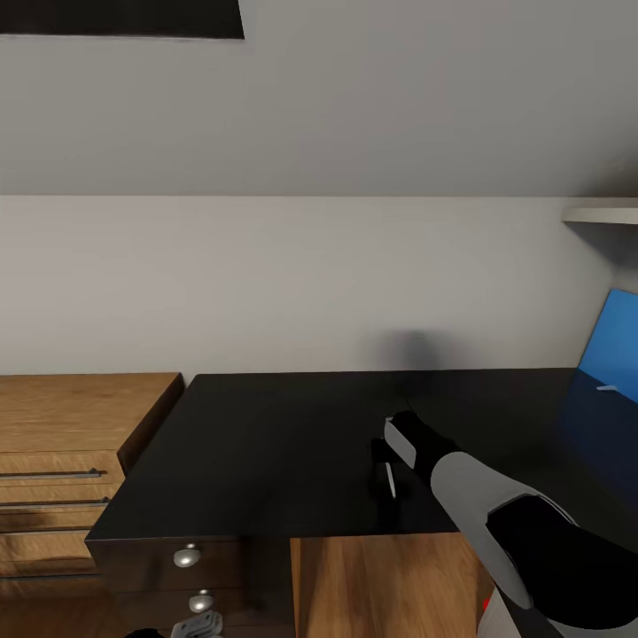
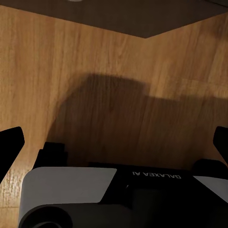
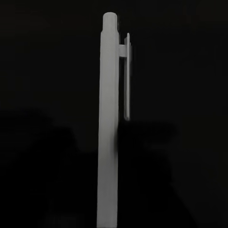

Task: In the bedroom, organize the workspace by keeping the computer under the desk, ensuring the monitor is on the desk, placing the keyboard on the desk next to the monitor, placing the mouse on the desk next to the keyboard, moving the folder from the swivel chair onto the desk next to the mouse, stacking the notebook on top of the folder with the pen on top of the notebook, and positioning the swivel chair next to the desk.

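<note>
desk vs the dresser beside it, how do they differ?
The desk is glossy black; the dresser is light brown wood grain. The desk drawers carry round metal knobs; the dresser drawers carry long bar handles. The desk top sits slightly lower and reaches further forward than the dresser top. Both stand against the same wall and have front drawers.

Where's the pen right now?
The pen is at the right gripper, just above the black desk near its front edge, in the head view's lower middle.
</note>
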Controlling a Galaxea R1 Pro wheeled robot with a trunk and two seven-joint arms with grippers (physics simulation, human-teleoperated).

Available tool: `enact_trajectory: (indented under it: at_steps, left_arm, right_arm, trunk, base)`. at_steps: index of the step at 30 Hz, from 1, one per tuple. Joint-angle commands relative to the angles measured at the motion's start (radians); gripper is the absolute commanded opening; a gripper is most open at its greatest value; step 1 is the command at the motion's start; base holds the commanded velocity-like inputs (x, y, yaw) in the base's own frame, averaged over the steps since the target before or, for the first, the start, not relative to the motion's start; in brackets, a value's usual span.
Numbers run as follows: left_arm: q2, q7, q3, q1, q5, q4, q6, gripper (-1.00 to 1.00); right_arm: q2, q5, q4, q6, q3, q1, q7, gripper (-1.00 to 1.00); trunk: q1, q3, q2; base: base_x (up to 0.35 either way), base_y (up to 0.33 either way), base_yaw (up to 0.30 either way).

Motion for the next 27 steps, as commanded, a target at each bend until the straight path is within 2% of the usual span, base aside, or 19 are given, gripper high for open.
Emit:
enact_trajectory:
  at_steps: [1,27]
  left_arm:
    - [0.001,0.009,-0.004,-0.001,0.011,-0.002,0.002,1.0]
    - [0.001,0.009,-0.004,-0.001,0.011,0.0,0.002,1.0]
  right_arm:
    - [-0.001,-0.009,0.024,0.013,0.008,0.0,-0.007,-1.0]
    - [-0.001,-0.014,0.021,0.045,0.008,0.0,-0.007,-1.0]
  trunk:
    - [0.0,-0.001,0.0]
    - [0.0,-0.001,0.0]
  base:
    - [0.0,0.0,0.0]
    - [0.0,0.0,0.0]
